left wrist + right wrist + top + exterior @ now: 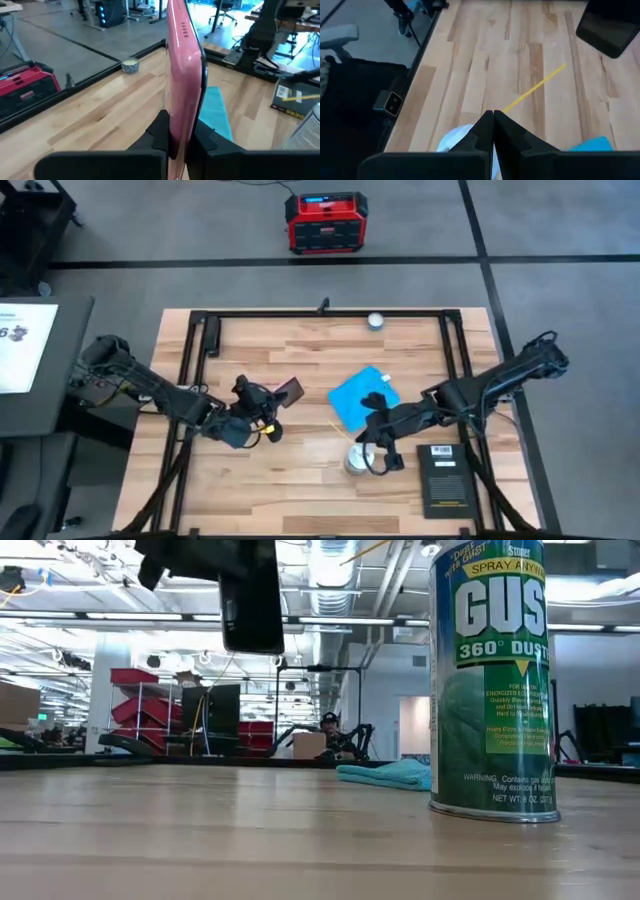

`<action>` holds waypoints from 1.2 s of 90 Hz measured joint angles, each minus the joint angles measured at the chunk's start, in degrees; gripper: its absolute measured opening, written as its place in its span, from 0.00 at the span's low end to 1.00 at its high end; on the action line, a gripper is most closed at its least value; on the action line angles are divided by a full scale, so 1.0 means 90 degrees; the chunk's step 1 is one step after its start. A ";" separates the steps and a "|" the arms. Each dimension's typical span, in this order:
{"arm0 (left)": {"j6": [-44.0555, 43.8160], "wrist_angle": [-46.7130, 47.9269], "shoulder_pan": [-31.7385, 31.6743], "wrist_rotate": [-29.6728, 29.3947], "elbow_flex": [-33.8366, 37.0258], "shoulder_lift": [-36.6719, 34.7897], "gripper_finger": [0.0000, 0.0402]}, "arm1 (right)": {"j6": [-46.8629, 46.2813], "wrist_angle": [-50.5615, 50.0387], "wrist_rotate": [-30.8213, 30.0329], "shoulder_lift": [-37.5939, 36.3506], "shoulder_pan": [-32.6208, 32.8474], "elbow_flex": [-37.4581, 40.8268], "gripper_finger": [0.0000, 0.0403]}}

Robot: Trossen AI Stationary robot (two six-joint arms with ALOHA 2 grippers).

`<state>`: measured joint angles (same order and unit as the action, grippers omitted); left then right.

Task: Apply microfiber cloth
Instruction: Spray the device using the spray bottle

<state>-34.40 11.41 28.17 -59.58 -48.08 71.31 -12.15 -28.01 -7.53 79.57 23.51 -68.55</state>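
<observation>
The wooden table [300, 480] carries the two arms' work, and beyond its far edge a red and black box [325, 222] sits on the floor. Near the table's front right corner lies a black booklet [444, 478] with a white label whose print is too small to read. The microfiber cloth [362, 396] lies flat near the table's middle, bright blue, just beside the right gripper [374, 442] and untouched by either arm. The left gripper [268, 412] is left of the cloth; its fingers [159, 134] pinch the bottom edge of a pink-backed phone [184, 65], held upright on edge above the wood. The right gripper's fingers [485, 131] are pressed together with nothing between them, just above the top of a spray can [492, 680]. The can stands upright and reads "SPRAY ANYWAY", "GUS" and "360° DUST". A thin yellow straw [535, 88] slants out from the can. A small round tin rests by the far edge.
</observation>
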 joint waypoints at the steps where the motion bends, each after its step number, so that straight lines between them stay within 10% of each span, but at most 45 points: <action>1: 0.0011 -0.0009 -0.0009 0.0008 0.0001 0.0010 0.01 | 0.0003 -0.0030 0.0007 0.0024 0.0000 -0.0012 0.00; 108: -0.0377 0.0215 -0.0057 0.0426 -0.0356 0.0439 0.01 | 0.0001 -0.0557 0.0131 0.0251 -0.0002 -0.0440 0.00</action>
<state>-37.80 13.35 27.66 -55.74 -51.29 75.26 -12.15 -33.01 -6.35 81.82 23.49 -72.51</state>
